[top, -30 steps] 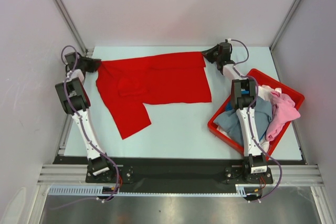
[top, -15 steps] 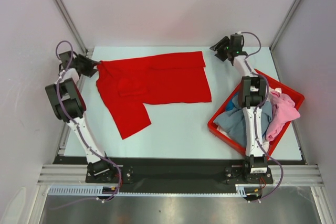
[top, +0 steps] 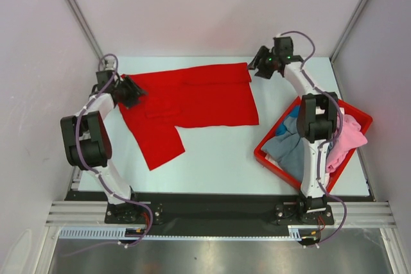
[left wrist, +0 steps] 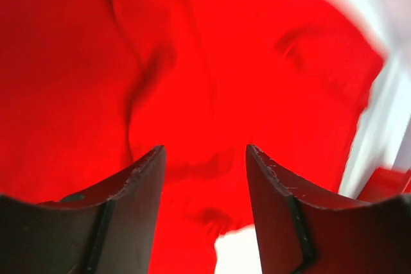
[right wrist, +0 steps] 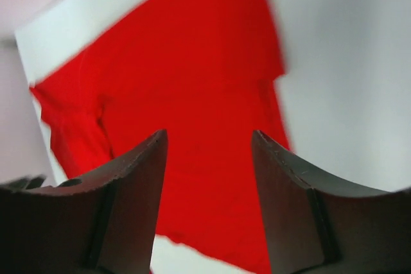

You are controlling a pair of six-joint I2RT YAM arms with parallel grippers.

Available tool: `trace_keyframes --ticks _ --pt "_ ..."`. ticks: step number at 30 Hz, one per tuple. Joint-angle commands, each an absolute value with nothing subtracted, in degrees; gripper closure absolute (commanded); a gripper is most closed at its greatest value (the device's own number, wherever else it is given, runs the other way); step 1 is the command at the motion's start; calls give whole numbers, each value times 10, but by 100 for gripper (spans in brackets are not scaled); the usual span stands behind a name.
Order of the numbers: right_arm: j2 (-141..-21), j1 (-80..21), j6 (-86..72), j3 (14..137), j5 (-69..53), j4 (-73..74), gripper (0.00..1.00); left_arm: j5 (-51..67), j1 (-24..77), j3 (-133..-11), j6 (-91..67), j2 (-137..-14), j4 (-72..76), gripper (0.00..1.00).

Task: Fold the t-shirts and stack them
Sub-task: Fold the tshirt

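**Both grippers let go of the red shirt**

Since a second ago, the left gripper (top: 133, 92) has been swung inward from the table's left edge and is now held over the left part of the large bright red cloth t-shirt (top: 192, 101). The right gripper (top: 257, 68) has been lifted slightly, just beside the shirt's far right corner. The shirt itself is seen unchanged, partly folded on the pale table (top: 218, 152), one sleeve pointing toward the arms.

In the left wrist view, the left gripper (left wrist: 204, 152) is seen partly open, with only red cloth (left wrist: 192, 62) below and nothing held between the jaws. The right gripper (right wrist: 209, 136) is likewise parted and nothing is gripped. A grey-blue shirt (top: 289, 149) and a pink shirt (top: 350, 136) are heaped in the rigid red plastic bin (top: 273, 168) at the right.
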State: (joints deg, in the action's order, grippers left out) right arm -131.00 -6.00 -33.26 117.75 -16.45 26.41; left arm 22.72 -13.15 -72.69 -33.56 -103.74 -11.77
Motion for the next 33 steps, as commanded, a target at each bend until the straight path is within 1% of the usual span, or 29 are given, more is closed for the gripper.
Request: trace_keyframes --ticks 1,4,7,10,13,14,16,17,19,20,21,23,25,29,33 --pt "-1260 -94 -320 1096 -246 259 41 250 -111 -690 -307 -1015 -124 41" --pt "-1231 -127 -317 1025 -259 251 45 261 -102 -679 -303 -1016 -136 43" --pt "-1217 -145 -313 984 -259 235 48 258 -99 -647 -303 -998 -113 46" --pt "-1233 -152 -288 995 -233 271 56 246 -100 -658 -292 -1013 -123 50" --pt "-1241 -151 -275 1008 -205 297 62 235 -102 -686 -288 -1035 -134 54" --pt "-1241 -151 -273 1008 -196 303 64 229 -106 -703 -288 -1039 -146 54" --pt "-1240 -151 -271 1004 -185 306 66 222 -113 -713 -290 -1043 -135 49" --pt "-1241 -152 -269 1003 -186 307 66 217 -125 -735 -286 -1055 -132 46" --pt "-1246 -150 -271 1003 -186 314 66 214 -137 -768 -278 -1076 -135 48" --pt "-1250 -150 -271 1002 -186 316 67 216 -151 -807 -273 -1108 -139 49" --pt "-1252 -151 -273 1003 -185 319 69 223 -157 -828 -274 -1122 -142 53" --pt "-1258 -150 -279 1002 -187 319 70 252 -174 -871 -280 -1151 -126 59" --pt "-1262 -149 -280 1004 -186 320 71 258 -180 -898 -286 -1186 -120 59" --pt "-1269 -148 -283 1006 -193 318 71 247 -183 -983 -283 -1242 -116 57" --pt "-1276 -143 -287 1005 -200 316 72 248 -184 -1032 -296 -1291 -115 57"
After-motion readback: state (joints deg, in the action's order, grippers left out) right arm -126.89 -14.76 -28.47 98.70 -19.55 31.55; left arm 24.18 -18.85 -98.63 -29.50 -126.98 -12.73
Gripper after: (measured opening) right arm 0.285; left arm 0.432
